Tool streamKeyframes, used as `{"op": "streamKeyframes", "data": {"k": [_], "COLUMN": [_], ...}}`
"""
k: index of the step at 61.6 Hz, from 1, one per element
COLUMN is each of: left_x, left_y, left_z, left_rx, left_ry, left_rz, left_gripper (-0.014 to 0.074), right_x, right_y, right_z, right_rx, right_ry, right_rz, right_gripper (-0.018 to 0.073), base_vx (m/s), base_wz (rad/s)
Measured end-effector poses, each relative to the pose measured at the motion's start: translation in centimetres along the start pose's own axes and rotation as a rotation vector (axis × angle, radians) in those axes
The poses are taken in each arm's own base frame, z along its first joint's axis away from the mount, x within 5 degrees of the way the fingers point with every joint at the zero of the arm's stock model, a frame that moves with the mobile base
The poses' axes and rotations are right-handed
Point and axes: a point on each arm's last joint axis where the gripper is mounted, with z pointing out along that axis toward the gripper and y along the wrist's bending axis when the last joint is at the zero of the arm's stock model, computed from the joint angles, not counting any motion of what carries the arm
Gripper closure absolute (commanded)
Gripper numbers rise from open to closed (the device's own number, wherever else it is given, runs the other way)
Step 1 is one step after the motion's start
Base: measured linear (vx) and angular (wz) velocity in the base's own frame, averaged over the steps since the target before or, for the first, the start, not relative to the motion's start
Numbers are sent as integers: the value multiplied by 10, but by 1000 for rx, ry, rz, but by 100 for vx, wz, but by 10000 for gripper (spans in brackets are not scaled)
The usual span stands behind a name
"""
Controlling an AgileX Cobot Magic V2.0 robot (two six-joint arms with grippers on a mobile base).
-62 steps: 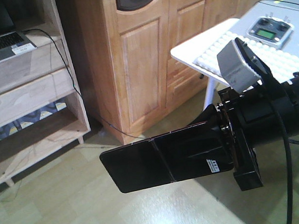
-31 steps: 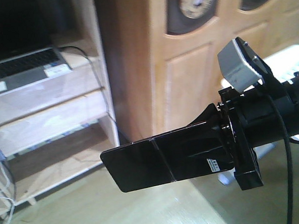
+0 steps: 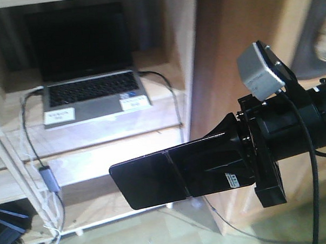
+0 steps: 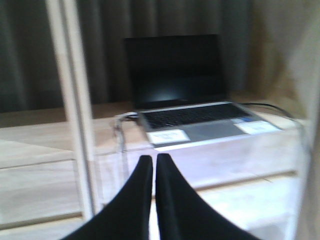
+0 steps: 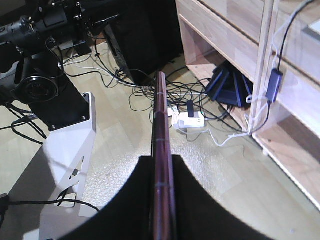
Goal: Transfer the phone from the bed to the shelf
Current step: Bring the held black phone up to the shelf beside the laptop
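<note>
Phone [image 3: 144,182], a flat glossy black rectangle with a pinkish metallic edge, is clamped at one end between the fingers of the black right gripper [image 3: 179,174]. It juts out in the air in front of the pale natural-wood shelf [image 3: 98,136] without touching it. An open silver laptop [image 3: 91,90] with a black screen sits on a shelf board beyond, and the left gripper [image 4: 154,162], its fingers nearly together, holds nothing.

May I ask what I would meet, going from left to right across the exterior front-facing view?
Silver laptop on the shelf → black phone → grey camera box on the arm.
</note>
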Motion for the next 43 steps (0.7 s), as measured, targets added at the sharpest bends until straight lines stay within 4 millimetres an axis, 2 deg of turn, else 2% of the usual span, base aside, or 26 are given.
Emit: {"op": "streamKeyframes", "data": {"k": [18,43], "left_x": [0,0], "left_y": [0,0], "left_z": [0,0], "left_rx": [0,0], "left_ry": [0,0], "left_rz": [0,0], "left_gripper": [595,595], "right_x": [0,0], "right_y": [0,0], "right_z": [0,0], "right_rx": [0,0], "right_ry": [0,0], "right_rz": [0,0], "right_gripper": [561,561], "base_vx": [30,26], "base_wz": [32,16]}}
